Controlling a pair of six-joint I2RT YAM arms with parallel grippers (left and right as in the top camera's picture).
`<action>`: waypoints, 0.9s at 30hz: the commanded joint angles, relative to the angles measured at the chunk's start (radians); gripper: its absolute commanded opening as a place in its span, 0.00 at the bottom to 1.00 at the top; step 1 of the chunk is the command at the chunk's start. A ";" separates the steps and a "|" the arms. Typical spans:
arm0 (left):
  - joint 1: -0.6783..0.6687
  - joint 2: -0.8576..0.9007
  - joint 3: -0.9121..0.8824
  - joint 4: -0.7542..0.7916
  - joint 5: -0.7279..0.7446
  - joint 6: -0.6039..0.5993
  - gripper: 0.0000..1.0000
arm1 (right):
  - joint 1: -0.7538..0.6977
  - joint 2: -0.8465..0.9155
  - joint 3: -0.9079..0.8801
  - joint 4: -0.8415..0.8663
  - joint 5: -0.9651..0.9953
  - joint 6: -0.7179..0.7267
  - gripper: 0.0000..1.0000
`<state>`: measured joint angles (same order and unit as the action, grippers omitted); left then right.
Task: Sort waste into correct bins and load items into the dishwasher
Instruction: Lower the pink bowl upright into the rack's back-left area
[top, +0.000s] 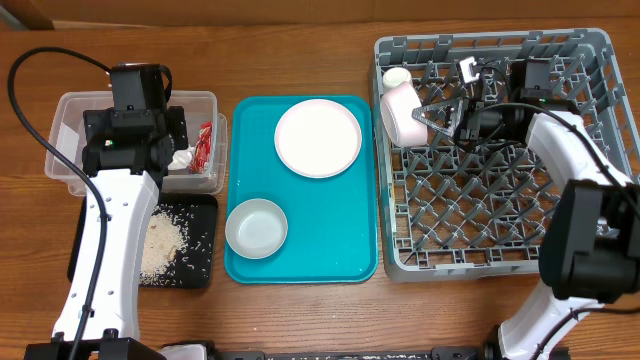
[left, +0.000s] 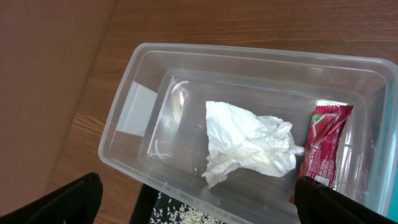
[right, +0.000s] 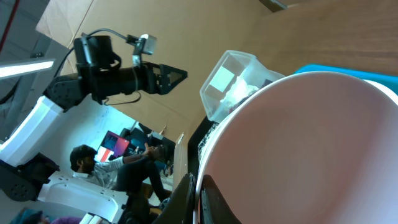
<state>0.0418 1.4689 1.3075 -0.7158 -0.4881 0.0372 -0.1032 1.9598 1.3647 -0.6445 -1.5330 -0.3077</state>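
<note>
My left gripper (left: 205, 208) hangs open over the clear tub (left: 134, 93), holding nothing. In the tub lie the crumpled white tissue (left: 245, 146) and the red wrapper (left: 323, 146). Rice scraps (top: 163, 240) lie on the black tray (top: 200, 265). My right gripper (top: 428, 118) is shut on the rim of a white bowl (top: 400, 115), which is tipped on its side at the far left of the grey dish rack (top: 480, 200). That bowl (right: 311, 149) fills the right wrist view, its rim pinched between the fingers (right: 214, 199). A white cup (top: 397, 77) stands in the rack behind it.
The teal serving tray (top: 340, 250) lies between the tub and the rack. It bears the round pale plate (top: 318, 138) and a pale grey-white bowl (top: 256, 228). My left arm (top: 110, 230) crosses above the black tray.
</note>
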 joint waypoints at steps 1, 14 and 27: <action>0.004 -0.011 0.017 0.002 -0.016 0.019 1.00 | 0.000 0.039 -0.004 0.014 -0.036 -0.002 0.04; 0.003 -0.011 0.017 0.002 -0.016 0.019 1.00 | -0.001 0.057 -0.004 0.083 -0.036 0.119 0.04; 0.003 -0.011 0.017 0.002 -0.016 0.019 1.00 | 0.003 0.057 -0.004 0.203 -0.036 0.286 0.04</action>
<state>0.0418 1.4689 1.3075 -0.7170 -0.4911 0.0372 -0.1040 2.0041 1.3647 -0.4400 -1.5360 -0.0547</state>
